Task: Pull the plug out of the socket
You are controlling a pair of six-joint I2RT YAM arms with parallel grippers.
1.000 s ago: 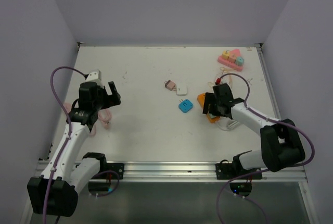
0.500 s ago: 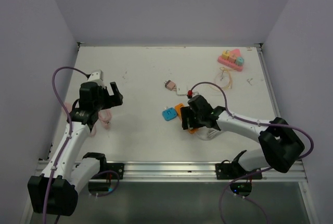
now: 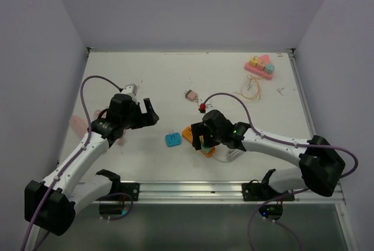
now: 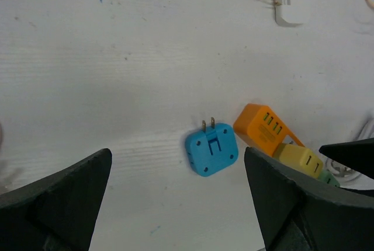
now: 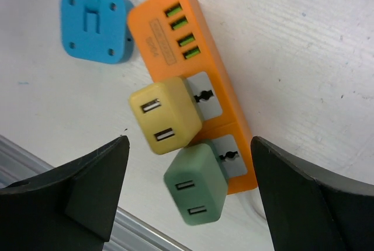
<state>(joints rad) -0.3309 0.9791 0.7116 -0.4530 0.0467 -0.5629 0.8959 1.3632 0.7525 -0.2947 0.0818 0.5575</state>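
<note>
The imprint on the orange power strip [image 5: 228,111] is unreadable.

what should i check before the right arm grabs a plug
1. right gripper open: ok
2. yellow plug and green plug lined up under it: ok
3. both seated in the strip: ok
4. strip braced by left gripper: not ok, it hovers open left of the blue plug
5. blue plug clear of strip: cannot tell, very close
</note>
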